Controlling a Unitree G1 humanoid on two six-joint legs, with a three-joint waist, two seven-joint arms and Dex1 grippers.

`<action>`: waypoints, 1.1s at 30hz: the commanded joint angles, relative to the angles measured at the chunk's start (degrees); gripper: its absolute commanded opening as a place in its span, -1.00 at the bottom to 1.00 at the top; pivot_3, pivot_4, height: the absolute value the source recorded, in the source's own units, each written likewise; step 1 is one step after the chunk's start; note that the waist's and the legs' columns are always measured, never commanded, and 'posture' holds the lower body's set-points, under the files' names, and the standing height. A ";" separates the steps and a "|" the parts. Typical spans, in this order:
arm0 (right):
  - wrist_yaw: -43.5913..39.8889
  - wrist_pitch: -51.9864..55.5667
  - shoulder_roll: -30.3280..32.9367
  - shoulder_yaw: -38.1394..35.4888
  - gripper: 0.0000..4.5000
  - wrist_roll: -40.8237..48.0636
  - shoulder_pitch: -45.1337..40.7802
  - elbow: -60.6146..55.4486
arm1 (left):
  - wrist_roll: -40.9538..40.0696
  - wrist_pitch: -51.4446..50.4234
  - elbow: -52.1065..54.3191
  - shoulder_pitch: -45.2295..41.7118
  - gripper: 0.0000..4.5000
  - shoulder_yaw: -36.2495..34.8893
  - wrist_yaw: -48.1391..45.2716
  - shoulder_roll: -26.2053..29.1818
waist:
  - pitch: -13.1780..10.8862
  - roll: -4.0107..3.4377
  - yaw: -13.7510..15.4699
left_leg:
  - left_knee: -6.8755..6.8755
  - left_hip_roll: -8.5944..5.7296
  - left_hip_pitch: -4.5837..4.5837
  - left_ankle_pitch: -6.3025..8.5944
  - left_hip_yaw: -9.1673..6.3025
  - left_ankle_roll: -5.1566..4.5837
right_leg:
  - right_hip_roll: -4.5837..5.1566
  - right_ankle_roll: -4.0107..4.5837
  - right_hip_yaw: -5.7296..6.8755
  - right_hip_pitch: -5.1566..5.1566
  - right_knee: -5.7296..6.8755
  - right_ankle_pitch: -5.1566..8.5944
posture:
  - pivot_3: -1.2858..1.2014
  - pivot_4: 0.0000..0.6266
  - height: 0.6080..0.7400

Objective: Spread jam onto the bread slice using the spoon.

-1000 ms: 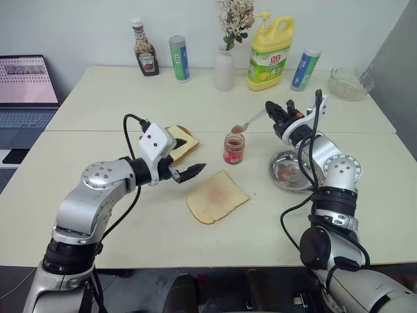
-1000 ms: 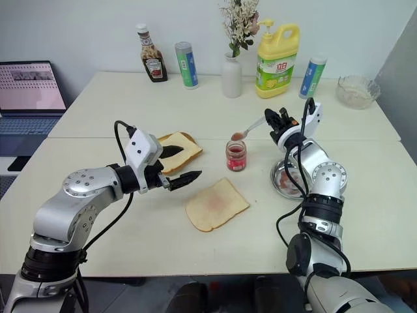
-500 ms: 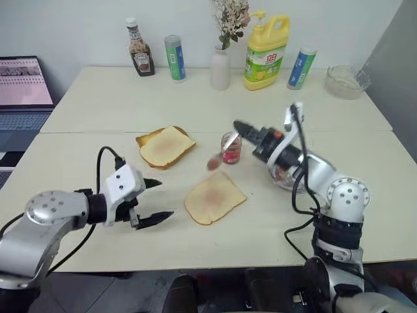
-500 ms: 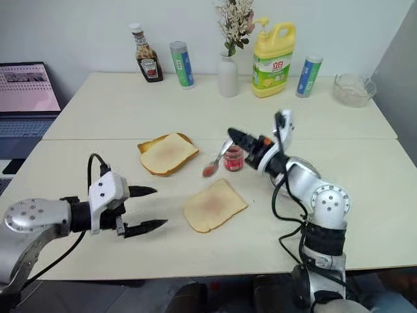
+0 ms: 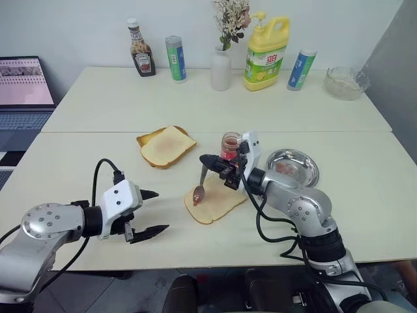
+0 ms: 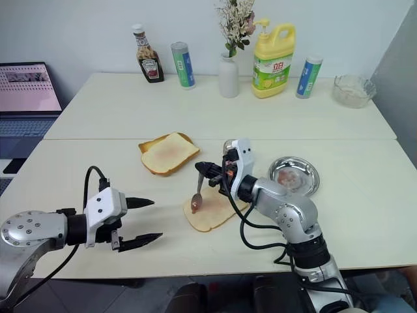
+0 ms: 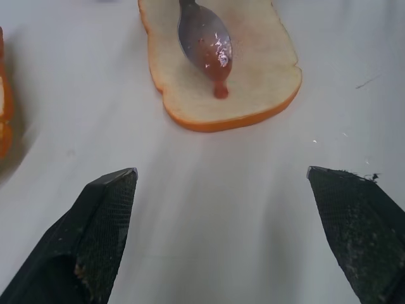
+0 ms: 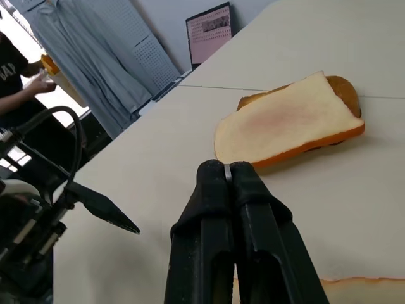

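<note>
The bread slice (image 5: 215, 203) lies pale and flat at the table's middle. My right gripper (image 5: 210, 160) is shut on the thin handle of the spoon (image 5: 199, 190), which hangs bowl-down over the slice's left part. In the left wrist view, red jam coats the spoon bowl (image 7: 204, 38) and a drop reaches the bread slice (image 7: 253, 76). The jam jar (image 5: 229, 143) stands just behind my right gripper, partly hidden by it. My left gripper (image 5: 152, 212) stays open near the table's front left, apart from the bread, with nothing between its fingers (image 7: 104, 228).
A second slice with a darker crust (image 5: 167, 145) lies behind and to the left. A steel dish (image 5: 294, 168) sits right of the jar. Along the far edge stand a ketchup bottle (image 5: 140, 49), two tubes, a vase (image 5: 220, 68), a yellow jug (image 5: 266, 45) and a glass bowl (image 5: 345, 81). A laptop (image 5: 23, 85) sits far left.
My right gripper brought the spoon from above the jar down and left to the bread slice, tipping its bowl downward. My left gripper drew back from the darker slice toward the front left.
</note>
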State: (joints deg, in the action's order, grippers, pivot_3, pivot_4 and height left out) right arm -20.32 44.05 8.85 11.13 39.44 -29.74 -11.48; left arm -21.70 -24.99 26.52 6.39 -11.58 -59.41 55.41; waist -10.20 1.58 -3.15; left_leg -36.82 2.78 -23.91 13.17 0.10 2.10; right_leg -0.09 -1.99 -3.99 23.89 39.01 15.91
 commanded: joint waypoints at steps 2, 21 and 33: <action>-3.77 -3.19 1.09 1.34 -0.98 -3.08 -0.72 -3.44 | 0.38 1.59 1.48 -0.43 1.00 0.25 0.03 0.00 | 0.00 0.00 -0.02 | 0.01 0.01 0.00 0.00 -0.02 0.00 | -0.01 0.00 0.01 0.00 0.01 0.00 | 0.03 -0.52 1.00; -14.90 -14.87 10.21 6.21 -0.98 -17.74 0.81 -10.72 | 1.69 3.89 -0.99 -2.77 1.00 3.14 -0.16 -0.80 | 0.00 0.02 0.06 | -0.04 0.01 0.01 0.00 -0.03 0.00 | -0.03 0.00 0.02 0.00 0.05 0.00 | 0.03 -0.52 1.00; -5.14 2.59 5.08 -11.78 -0.98 0.46 2.19 -11.75 | 3.03 6.25 -1.71 -1.70 1.00 2.80 -0.10 -0.89 | 0.01 0.03 0.23 | -0.06 0.02 0.02 0.00 -0.05 0.00 | -0.03 0.01 0.02 -0.05 0.07 -0.01 | 0.03 -0.52 1.00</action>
State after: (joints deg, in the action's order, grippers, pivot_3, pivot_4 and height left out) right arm -29.80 42.00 15.76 5.08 33.31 -27.32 -22.15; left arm -18.92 -20.23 24.67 4.54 -8.11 -59.45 54.70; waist -10.19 1.61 -2.92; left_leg -36.88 2.80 -23.88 13.17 0.04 2.10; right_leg -0.13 -1.97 -3.96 23.84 39.09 15.90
